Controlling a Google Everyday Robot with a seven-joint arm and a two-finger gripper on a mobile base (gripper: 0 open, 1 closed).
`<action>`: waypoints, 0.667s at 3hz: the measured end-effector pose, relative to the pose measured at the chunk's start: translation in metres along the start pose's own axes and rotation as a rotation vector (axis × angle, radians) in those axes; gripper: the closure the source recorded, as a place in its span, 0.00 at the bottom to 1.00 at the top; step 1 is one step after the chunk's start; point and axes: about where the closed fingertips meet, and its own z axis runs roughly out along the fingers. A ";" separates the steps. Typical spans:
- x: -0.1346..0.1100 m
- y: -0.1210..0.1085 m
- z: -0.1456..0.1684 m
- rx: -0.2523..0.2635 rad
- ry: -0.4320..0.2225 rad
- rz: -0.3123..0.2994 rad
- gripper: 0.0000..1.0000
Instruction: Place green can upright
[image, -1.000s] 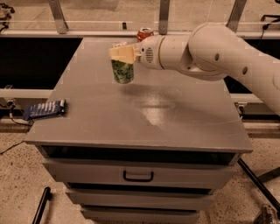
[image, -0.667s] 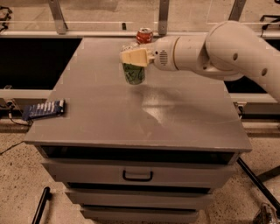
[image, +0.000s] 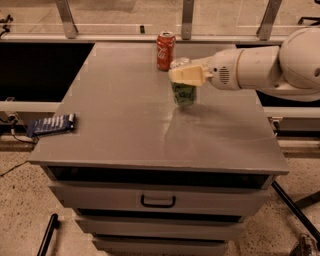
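The green can (image: 184, 95) is upright at the back middle of the grey cabinet top (image: 120, 120), its base at or just above the surface. My gripper (image: 183, 75) reaches in from the right and is shut on the green can's upper part. A cream finger (image: 190, 75) covers the front of the can's top half. The can's silver top rim shows just behind the finger. The red cola can (image: 165, 50) stands upright close behind and a little left of the green can, apart from it.
A blue packet (image: 50, 123) lies on the cabinet top's left edge. The cabinet has a drawer with a handle (image: 158, 201) below. My white arm (image: 270, 65) spans the back right. A rail with metal posts (image: 187, 20) runs behind.
My gripper has carried the green can to the right across the back of the cabinet top. The red can, partly hidden before, now shows fully.
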 end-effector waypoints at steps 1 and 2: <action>0.004 -0.002 -0.005 0.000 0.011 0.010 1.00; 0.004 -0.001 -0.003 -0.021 -0.005 0.041 1.00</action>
